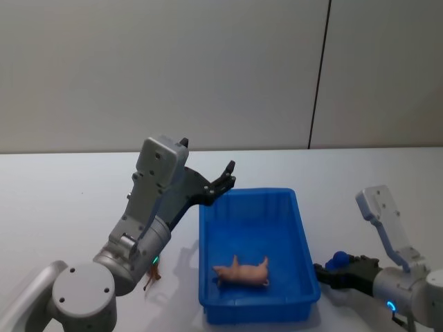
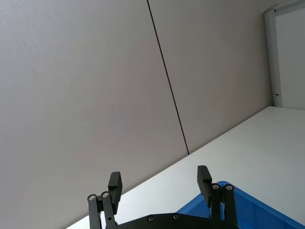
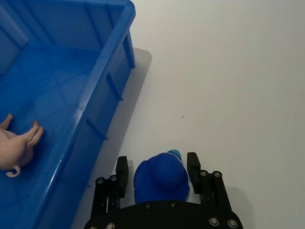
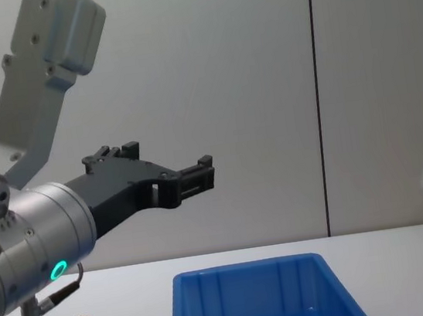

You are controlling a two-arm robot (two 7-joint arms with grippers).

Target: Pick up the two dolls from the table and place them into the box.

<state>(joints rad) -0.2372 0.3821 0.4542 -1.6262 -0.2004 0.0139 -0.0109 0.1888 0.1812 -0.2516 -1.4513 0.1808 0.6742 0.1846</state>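
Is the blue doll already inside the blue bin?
No: the blue doll sits on the white table just outside the blue bin, between the fingers of the right gripper.

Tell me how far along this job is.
Done: the pale pink pig doll lies inside the bright blue plastic bin. In hand: the right pincer is around the round blue doll beside the bin; grip unclear. The left pincer hovers open over the bin's far corner. Left: boxing the blue doll; a reddish-brown lumpy figure stands outside.
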